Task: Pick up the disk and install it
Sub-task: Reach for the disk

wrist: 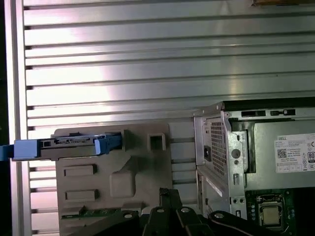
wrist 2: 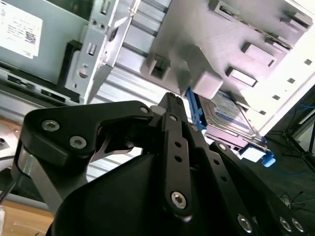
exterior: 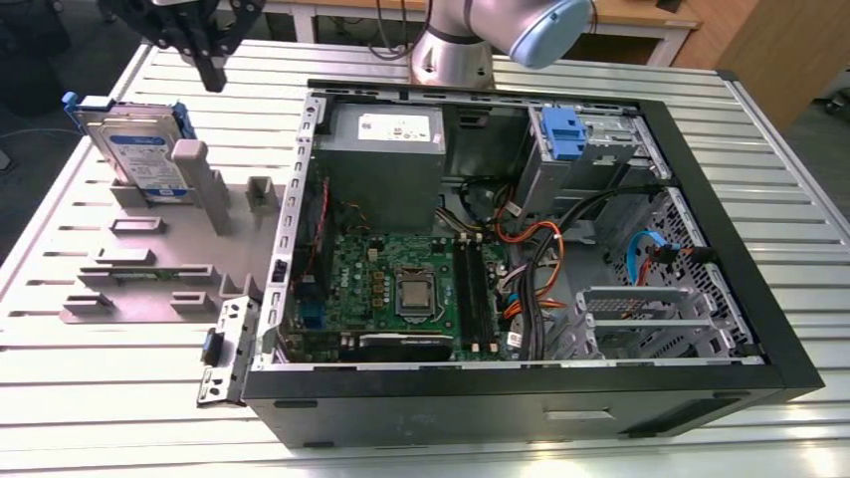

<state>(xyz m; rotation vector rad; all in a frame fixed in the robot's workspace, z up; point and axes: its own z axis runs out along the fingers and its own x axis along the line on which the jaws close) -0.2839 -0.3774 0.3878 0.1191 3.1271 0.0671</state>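
The disk (exterior: 133, 149), a silver drive with a blue-and-white label in a blue carrier, stands on edge in a grey holder (exterior: 146, 264) at the exterior view's left. My black gripper (exterior: 213, 72) hangs above the table just beyond the disk and slightly toward the exterior view's right, apart from it. Its fingers are shut together with nothing between them. The first wrist view looks down on the disk (wrist: 74, 145) edge-on in the holder (wrist: 113, 179), with the gripper (wrist: 166, 194) beside it. In the second wrist view the disk (wrist 2: 231, 118) lies past the gripper (wrist 2: 170, 98).
An open black computer case (exterior: 531, 378) lies on the slatted metal table (exterior: 133, 398), with the motherboard (exterior: 398, 284) exposed. Inside are a grey power supply with a white sticker (exterior: 385, 139), a blue latch piece (exterior: 564, 134) at a drive bay, and bundled cables (exterior: 558, 249).
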